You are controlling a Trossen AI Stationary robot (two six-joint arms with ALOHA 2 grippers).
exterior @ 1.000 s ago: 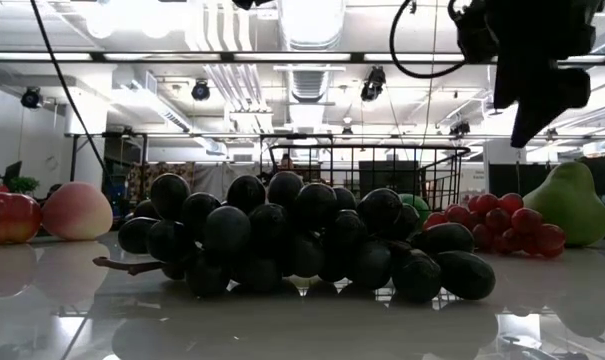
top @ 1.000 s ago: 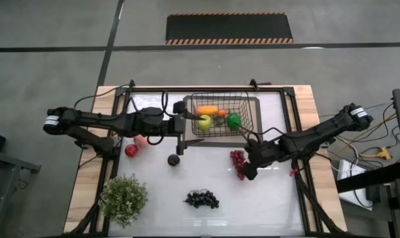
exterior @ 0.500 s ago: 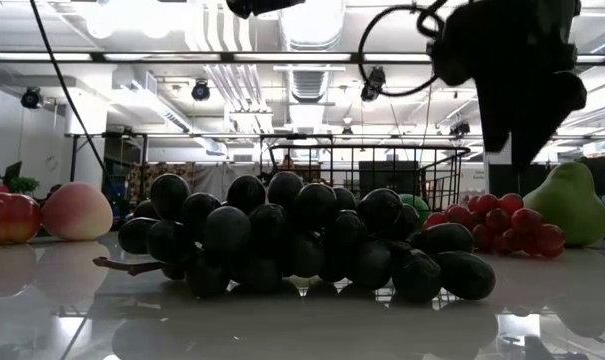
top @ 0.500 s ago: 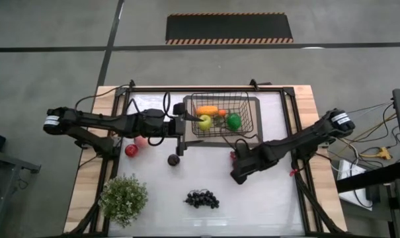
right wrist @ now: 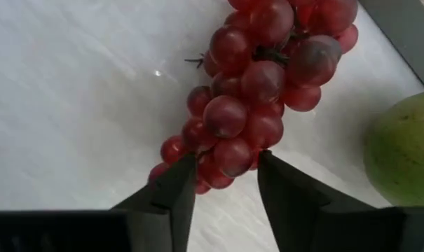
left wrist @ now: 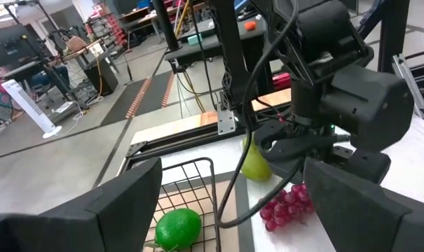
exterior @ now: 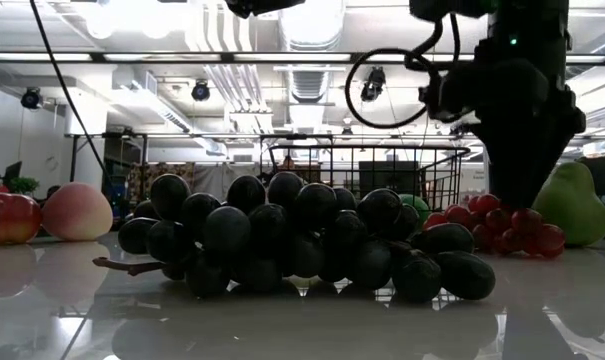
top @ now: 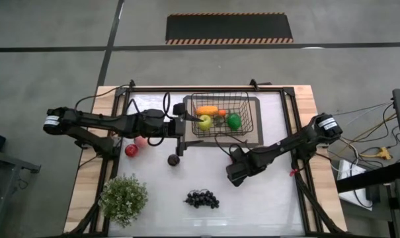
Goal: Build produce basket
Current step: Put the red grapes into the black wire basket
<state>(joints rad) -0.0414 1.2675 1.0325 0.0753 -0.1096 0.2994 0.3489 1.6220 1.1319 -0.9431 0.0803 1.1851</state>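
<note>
Fingers, right gripper (right wrist: 226,185): two dark fingers (right wrist: 171,189) pressed against either side of the red grape bunch (right wrist: 257,91), pinching its lower berries; bunch lying on the white tabletop (right wrist: 71,91).
Right gripper, high view (top: 234,173): centre-right of frame, below the basket, arm running off to the right edge.
Right gripper, low view (exterior: 522,190): upper right, pointing down onto the red grapes (exterior: 502,228).
Green pear (right wrist: 404,150): just beside the red grapes; in the low view (exterior: 572,205) at far right.
Fingers, left gripper (left wrist: 229,203): set wide apart, holding nothing, hovering at the basket's left end.
Left gripper, high view (top: 184,123): centre-left, touching distance of the basket's left wall.
Basket (top: 251,129): black wire, upper centre of the tabletop.
Basket contents: orange corn cob at upper left inside; yellow-green apple (top: 205,121) below it; green lime (top: 233,121) to the right.
Loose produce, left of centre: peach (top: 141,140); red apple (top: 131,150) lower left of it; dark plum (top: 174,159) below the left gripper.
Dark grape bunch (top: 201,198): lower centre of tabletop; fills the foreground of the low view (exterior: 292,245).
Potted plant (top: 123,199): lower left corner of tabletop.
</note>
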